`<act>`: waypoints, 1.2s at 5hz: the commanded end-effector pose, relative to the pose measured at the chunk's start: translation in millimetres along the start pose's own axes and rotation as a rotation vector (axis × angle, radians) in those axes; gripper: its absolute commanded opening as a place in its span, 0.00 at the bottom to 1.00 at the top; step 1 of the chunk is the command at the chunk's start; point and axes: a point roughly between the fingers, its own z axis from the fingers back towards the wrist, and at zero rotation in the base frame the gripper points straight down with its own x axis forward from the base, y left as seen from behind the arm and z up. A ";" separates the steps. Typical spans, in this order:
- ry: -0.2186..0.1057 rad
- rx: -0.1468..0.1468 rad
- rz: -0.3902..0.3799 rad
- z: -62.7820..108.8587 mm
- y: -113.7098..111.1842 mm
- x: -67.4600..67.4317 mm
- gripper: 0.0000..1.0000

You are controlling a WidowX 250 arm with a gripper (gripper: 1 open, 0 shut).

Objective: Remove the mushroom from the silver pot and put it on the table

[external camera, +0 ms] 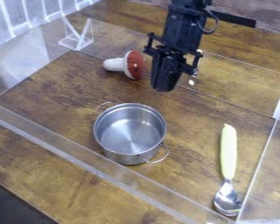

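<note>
Tabletop (pixel 60 140): mushroom (pixel 126 65) lies sideways, cap rightward.

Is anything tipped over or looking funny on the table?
Yes, the mushroom is lying on its side on the table, with its red cap facing sideways instead of up. That's the odd bit. The silver pot stands upright, and I can't see any spills.

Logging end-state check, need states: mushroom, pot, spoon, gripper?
mushroom: on the table, lying on its side, outside the pot
silver pot: upright, no lid, empty
spoon: lying flat, yellow handle pointing away from the metal bowl
gripper: above the table, behind the pot; opening unclear
</note>
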 end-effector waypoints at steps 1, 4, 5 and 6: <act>-0.150 0.066 0.004 51.6 5.5 -19.7 1.00; -0.205 0.138 -0.074 62.4 14.3 -22.0 1.00; -0.221 0.157 -0.098 63.9 17.2 -21.7 1.00; -0.232 0.172 -0.123 62.9 19.8 -19.4 1.00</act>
